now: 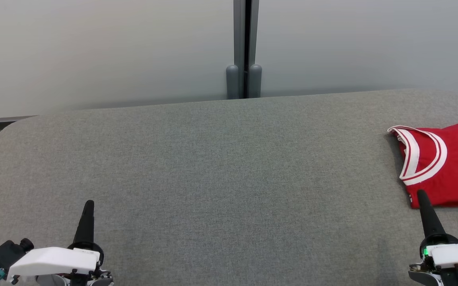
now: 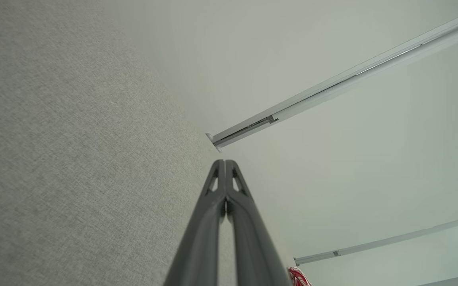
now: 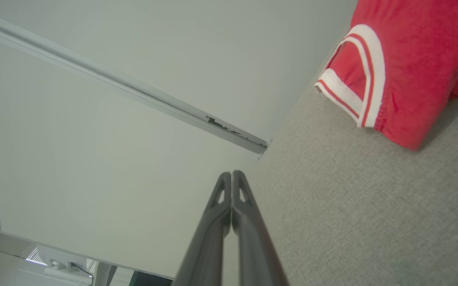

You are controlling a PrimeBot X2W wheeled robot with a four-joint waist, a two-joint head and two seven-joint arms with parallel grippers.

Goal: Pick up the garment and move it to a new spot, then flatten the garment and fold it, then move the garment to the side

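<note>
Garment [image 1: 443,167]: red jersey, white trim, at 3 o'clock on grey pad [image 1: 229,178]; looks folded, far side cut off by frame.
Handling: should be light, soft, floppy, a bit slick; pinch trimmed neckline edge at its 9 o'clock.
L gripper [image 1: 88,204]: 7 o'clock, jaws pressed together, empty.
R gripper [image 1: 420,194]: 5 o'clock, jaws together, empty, near Garment corner, not touching.

Grey fabric surface [image 1: 221,178]: open for passage from the left edge across the middle, near edge to far edge. One obstruction: red garment [image 1: 449,167], lying low against the right edge. Far edge closed off by pale wall panels [image 1: 94,51], with a grey post [image 1: 244,81] at its midpoint.
</note>
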